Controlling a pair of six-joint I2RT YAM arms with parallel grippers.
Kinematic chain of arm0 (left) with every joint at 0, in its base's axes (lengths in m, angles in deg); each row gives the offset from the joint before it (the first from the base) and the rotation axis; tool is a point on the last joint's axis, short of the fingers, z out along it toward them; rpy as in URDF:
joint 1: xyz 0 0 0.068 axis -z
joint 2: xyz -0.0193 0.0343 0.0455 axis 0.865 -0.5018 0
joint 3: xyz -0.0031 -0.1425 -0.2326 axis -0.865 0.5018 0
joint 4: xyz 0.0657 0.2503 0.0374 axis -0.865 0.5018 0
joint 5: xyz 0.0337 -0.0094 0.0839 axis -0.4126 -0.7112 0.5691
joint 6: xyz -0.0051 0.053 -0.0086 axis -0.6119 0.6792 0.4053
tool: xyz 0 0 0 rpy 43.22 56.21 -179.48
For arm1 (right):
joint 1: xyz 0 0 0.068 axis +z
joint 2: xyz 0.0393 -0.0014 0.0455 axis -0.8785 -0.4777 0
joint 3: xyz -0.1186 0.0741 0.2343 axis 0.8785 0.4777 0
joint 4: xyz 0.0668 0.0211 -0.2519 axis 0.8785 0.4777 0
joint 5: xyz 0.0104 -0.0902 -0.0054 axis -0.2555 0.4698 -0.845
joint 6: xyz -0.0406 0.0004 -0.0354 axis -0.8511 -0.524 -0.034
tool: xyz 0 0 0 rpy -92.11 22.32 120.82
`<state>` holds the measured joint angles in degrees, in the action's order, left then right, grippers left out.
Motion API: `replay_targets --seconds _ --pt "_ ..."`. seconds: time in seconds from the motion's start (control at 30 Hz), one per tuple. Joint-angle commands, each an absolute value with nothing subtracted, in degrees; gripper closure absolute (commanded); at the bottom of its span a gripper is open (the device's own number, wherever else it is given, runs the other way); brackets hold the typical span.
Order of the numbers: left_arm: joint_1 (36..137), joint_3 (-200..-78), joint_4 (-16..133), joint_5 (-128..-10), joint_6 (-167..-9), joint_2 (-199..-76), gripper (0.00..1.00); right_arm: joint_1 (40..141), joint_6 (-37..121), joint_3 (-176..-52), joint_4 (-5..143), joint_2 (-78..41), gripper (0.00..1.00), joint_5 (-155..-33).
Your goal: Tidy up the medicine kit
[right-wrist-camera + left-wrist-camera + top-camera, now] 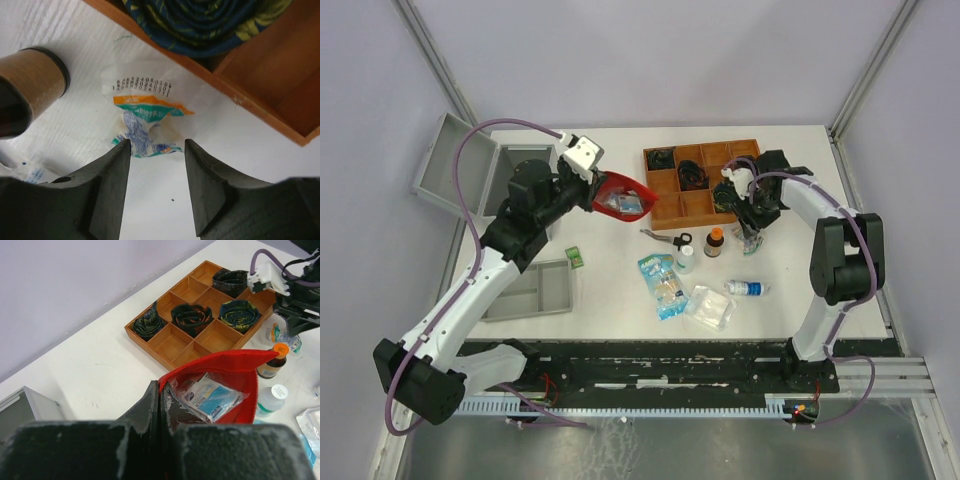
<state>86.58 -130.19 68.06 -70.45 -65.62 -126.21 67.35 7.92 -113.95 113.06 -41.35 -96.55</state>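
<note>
The medicine kit [453,165], a silver-grey metal case, stands open at the far left; its corner shows in the left wrist view [27,405]. My left gripper [592,186] [161,391] is shut on the rim of a small red pouch [620,195] [227,370] and holds it open above the table. A blue and white wipe packet [210,397] lies inside. My right gripper [751,236] [157,145] is open, low over a crumpled white, green and orange packet [145,117], which lies just past the fingertips.
A brown wooden compartment tray [667,190] [170,342] [280,85] holds rolled cloths. A brown bottle [716,242] [30,85], a white bottle [685,258], metal scissors [660,237], blue packets [660,278], a clear bag [710,308] and a lying bottle [747,288] lie mid-table. A grey insert [535,290] lies left.
</note>
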Motion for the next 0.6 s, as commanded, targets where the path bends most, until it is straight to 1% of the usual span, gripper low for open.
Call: replay_targets --seconds 0.0,0.1,0.2,0.37,0.5,0.57 --pt "86.4 -131.5 67.4 -72.9 -65.1 -125.5 0.97 67.3 6.5 -118.0 112.3 -44.7 0.44 -100.0" --pt "86.4 -131.4 67.3 -73.5 -64.7 -125.6 0.97 67.4 6.3 -118.3 112.1 -46.3 0.46 -100.0" --pt "86.4 -131.2 67.1 -73.9 -64.7 -125.7 0.97 67.4 6.3 -118.1 112.0 -47.2 0.50 -100.2" --pt "86.4 -131.1 66.7 -74.3 -64.7 -125.6 0.97 67.3 6.2 -117.4 112.0 -46.4 0.65 -100.1" --pt "86.4 -130.0 65.9 -74.4 -65.1 -125.4 0.97 67.4 6.4 -117.5 112.8 -45.1 0.82 -100.3" --pt "86.4 -129.1 65.3 -74.7 -65.5 -125.2 0.97 67.4 6.5 -117.6 113.6 -43.9 0.89 -100.6"
